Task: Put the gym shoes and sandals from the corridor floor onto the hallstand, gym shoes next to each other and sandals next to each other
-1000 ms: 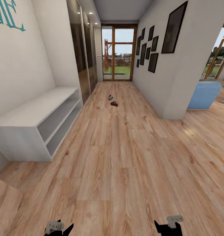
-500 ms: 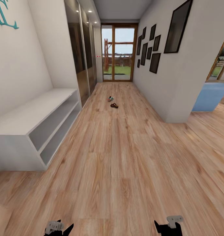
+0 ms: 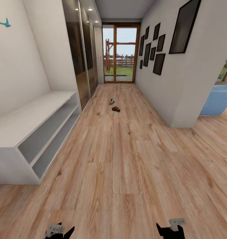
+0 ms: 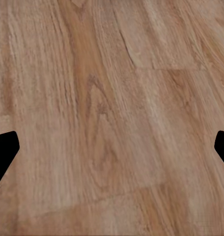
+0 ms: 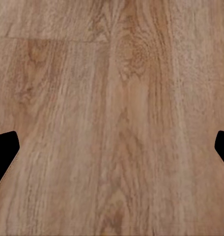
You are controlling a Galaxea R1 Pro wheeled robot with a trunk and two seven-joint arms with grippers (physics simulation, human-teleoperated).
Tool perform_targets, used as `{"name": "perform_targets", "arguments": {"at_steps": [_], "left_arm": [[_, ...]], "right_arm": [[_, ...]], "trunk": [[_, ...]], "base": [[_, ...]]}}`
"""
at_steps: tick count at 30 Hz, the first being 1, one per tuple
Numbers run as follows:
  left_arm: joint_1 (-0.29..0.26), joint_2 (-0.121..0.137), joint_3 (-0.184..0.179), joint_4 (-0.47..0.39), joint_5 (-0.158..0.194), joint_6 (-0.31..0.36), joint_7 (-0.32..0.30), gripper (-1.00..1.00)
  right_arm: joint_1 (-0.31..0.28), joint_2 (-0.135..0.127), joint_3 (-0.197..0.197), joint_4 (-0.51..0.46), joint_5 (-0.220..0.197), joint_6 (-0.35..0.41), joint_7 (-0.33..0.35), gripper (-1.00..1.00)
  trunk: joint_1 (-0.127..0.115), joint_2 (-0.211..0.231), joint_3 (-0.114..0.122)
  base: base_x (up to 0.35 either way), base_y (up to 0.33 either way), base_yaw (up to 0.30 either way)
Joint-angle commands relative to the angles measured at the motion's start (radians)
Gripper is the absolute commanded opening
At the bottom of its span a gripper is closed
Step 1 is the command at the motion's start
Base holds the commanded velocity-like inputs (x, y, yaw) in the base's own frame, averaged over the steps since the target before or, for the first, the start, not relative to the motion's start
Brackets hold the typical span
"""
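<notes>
I'm on approach: both my grippers, left gripper [image 4: 112,147] and right gripper [image 5: 112,147], spread wide and empty; next I must reach the far gym shoe [image 3: 112,101] and sandal [image 3: 115,109].

The corridor floor [image 3: 126,172] lies open and bare from the robot's front edge up to the gym shoe and sandal. Along the left wall the pale unit with two open tiers [image 3: 34,132] juts into the passage, with dark sliding panels [image 3: 82,56] beyond it. On the right a white wall corner [image 3: 183,99] narrows the way. Far down the middle, a gym shoe [image 3: 112,101] and a sandal [image 3: 115,109] lie just beside each other, with free floor on either side.
</notes>
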Motion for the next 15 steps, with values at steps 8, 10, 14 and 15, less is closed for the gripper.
{"name": "perform_targets", "arguments": {"at_steps": [8, 10, 14, 15], "left_arm": [[-0.001, 0.0, 0.005, 0.001, 0.001, -0.001, -0.007, 1.0], [-0.001, 0.0, 0.005, 0.001, 0.001, -0.001, -0.007, 1.0], [-0.001, 0.0, 0.005, 0.001, 0.001, -0.001, -0.007, 1.0], [-0.001, 0.0, 0.005, 0.001, 0.001, -0.001, -0.007, 1.0]], "right_arm": [[-0.001, 0.0, -0.009, 0.001, 0.008, -0.003, 0.004, 1.0], [-0.001, 0.0, -0.009, 0.001, 0.009, -0.003, 0.004, 1.0], [-0.001, 0.0, -0.009, 0.001, 0.008, -0.003, 0.004, 1.0], [-0.001, 0.0, -0.009, 0.001, 0.008, -0.003, 0.004, 1.0]], "trunk": [[0.0, 0.0, -0.001], [0.0, 0.0, -0.001], [0.0, 0.0, -0.001], [0.0, 0.0, -0.001]], "base": [[0.339, 0.0, 0.0], [0.339, 0.0, 0.0], [0.339, 0.0, 0.0], [0.339, 0.0, 0.0]]}}
